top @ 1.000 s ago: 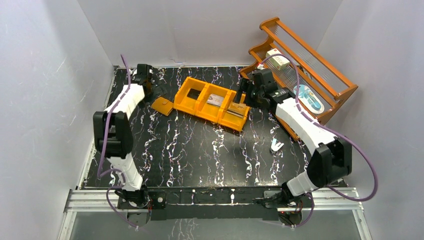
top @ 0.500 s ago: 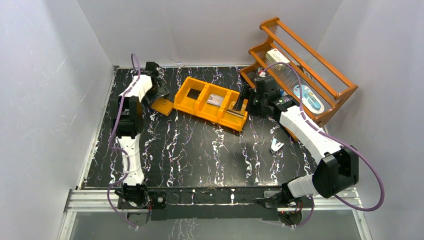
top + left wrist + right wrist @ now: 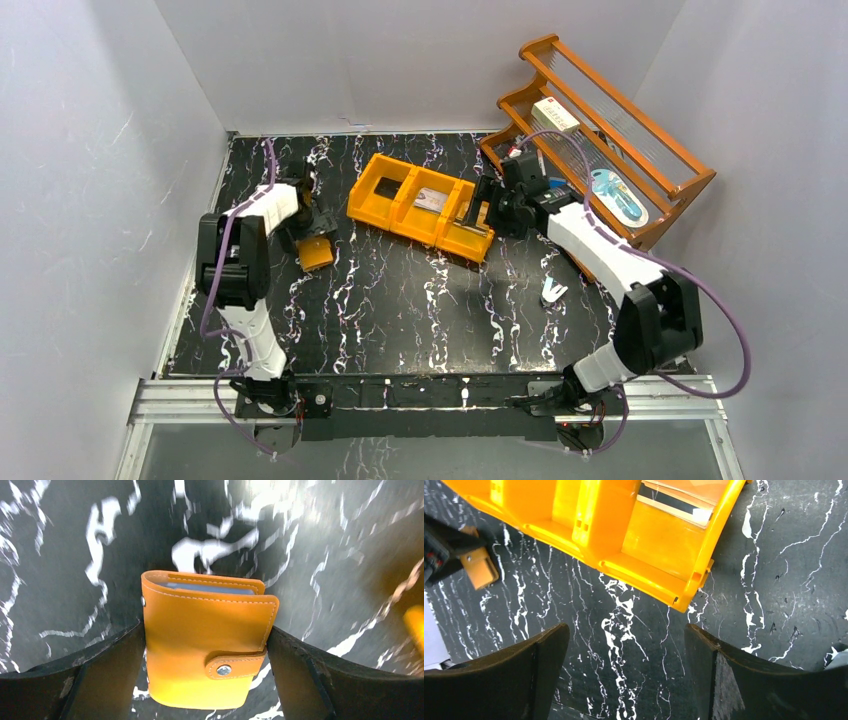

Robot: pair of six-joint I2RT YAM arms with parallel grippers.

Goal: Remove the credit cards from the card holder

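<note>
Your left claw (image 3: pixel 206 632) grips the closed card holder (image 3: pixel 200 655) by its side edges. Your right claw (image 3: pixel 625 630) hangs open over the desk (image 3: pixel 774 580), beside the orange bin (image 3: pixel 659 535).

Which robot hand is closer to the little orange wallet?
Left. The left gripper has the card holder between its fingers; the right gripper hovers far off by the orange bin's end.

Closed card holder (image 3: pixel 205 645) tight between left pincer (image 3: pixel 206 632) fingers (image 3: pixel 105 675)
</note>
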